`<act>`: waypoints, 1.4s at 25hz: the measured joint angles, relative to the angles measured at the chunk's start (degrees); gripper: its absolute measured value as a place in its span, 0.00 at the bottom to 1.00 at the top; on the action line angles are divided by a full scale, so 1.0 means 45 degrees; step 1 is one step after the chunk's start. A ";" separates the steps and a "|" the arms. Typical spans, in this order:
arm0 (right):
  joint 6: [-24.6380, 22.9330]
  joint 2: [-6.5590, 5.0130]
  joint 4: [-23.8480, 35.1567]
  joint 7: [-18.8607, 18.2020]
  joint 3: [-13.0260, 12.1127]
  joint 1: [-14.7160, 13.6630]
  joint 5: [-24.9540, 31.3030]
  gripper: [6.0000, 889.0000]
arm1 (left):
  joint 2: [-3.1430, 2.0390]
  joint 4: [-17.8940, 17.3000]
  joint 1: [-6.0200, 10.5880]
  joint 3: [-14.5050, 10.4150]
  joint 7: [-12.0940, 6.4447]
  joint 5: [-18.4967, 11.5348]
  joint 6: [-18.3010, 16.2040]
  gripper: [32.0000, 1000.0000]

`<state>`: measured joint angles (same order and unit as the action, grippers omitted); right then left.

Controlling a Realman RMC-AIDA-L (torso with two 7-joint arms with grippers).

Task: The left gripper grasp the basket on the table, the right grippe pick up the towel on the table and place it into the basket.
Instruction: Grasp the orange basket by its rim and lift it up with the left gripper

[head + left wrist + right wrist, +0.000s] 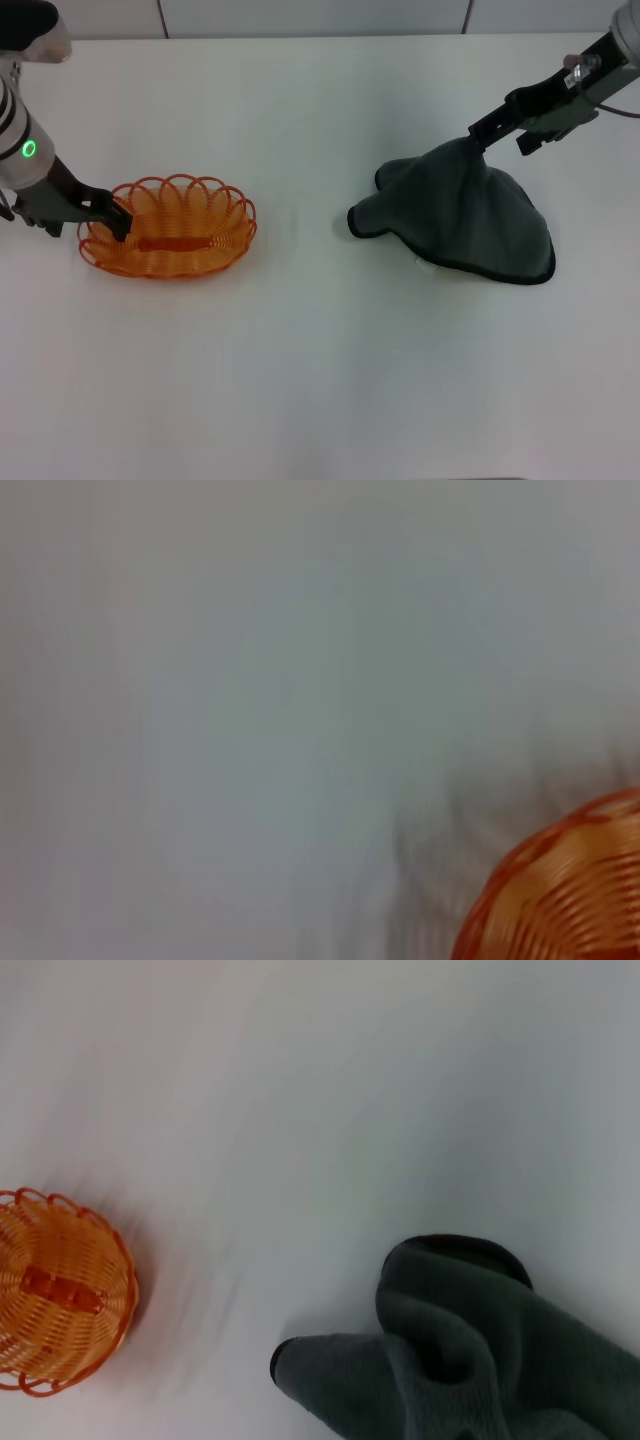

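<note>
On the left side of the table I have the left gripper down at the basket, its black fingers open over the scalloped rim at the end nearest the table's left edge, one finger reaching inside the wire wall. I read that as no grasp on the basket. The basket sits flat on the surface and holds no cloth; there is only a darker orange strip along its floor (part of the weave, as far as I can tell). The left wrist view gives me just a curved bit of orange rim and bare table.

Moving right, a wide stretch of bare surface separates the basket from the towel, so the two are well apart. The towel is tented: its middle is drawn up into a peak while its black-edged skirt rests on the table, right of centre.

At that peak is the right gripper, coming in from the far right corner, open at the cloth. So the pick-up is underway but not finished. Left to do, by my judgement: grip the towel, lift it clear, carry it across to the left, and release it into the basket.

I can read no brand, label or writing anywhere; something pale shows under the towel's near hem, too small to identify.
</note>
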<state>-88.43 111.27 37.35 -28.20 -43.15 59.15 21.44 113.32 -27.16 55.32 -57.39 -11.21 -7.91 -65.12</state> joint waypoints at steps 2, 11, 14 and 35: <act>0.0011 0.0000 0.0000 -0.0002 0.0000 0.0000 0.0002 0.99 | 0.0016 0.0080 0.0005 0.0000 -0.0007 0.0000 0.0060 0.82; 0.0039 0.0086 0.0000 -0.0154 0.0000 0.0027 0.0023 0.99 | 0.0175 0.0267 0.0018 0.0001 -0.0109 -0.0036 0.0312 0.81; 0.0118 0.0141 -0.0001 -0.0178 0.0000 0.0047 -0.0012 0.99 | 0.0217 0.0411 0.0041 0.0000 -0.0158 -0.0040 0.0414 0.81; 0.0164 0.0155 0.0000 -0.0220 0.0002 0.0016 0.0009 0.99 | 0.0267 0.0431 0.0050 0.0035 -0.0096 -0.0090 0.0429 0.78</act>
<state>-87.70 111.97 37.35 -29.18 -43.14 59.22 21.47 114.53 -25.22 55.55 -57.24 -11.64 -8.31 -63.19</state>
